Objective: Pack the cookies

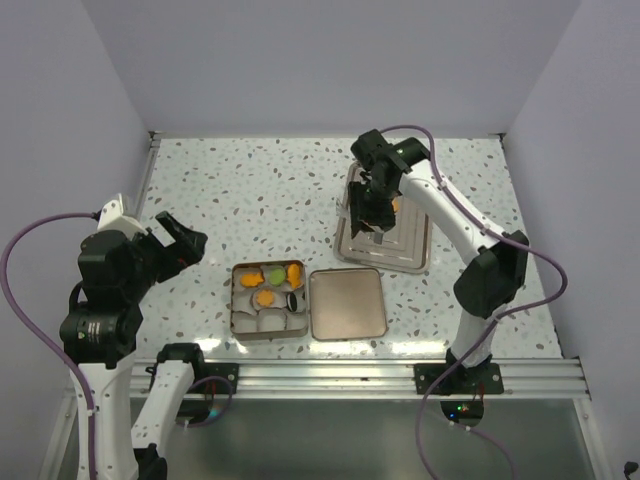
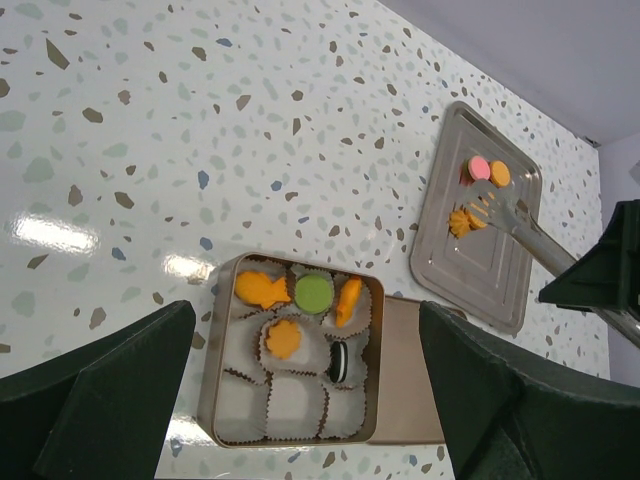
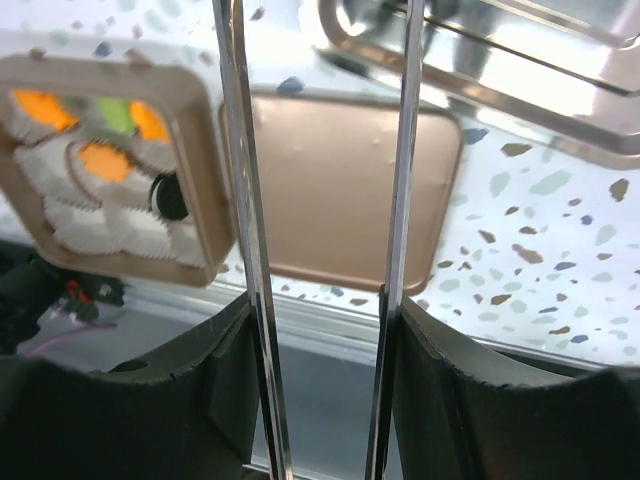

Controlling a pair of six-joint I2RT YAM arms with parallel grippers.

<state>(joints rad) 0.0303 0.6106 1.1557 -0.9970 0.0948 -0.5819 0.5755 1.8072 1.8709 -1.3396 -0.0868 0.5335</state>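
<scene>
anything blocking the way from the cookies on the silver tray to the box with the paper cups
Nothing tall shows. The lid lies flat beside the box, on the side nearer the silver tray; cookies carried in the tongs would likely pass over it. Several paper cups are empty.

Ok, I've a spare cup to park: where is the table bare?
The widest bare table runs from the tin to the back wall, left of the tray. A narrow strip lies right of the lid, in front of the tray. Crowded: tin and lid side by side, tray under the tongs.
</scene>
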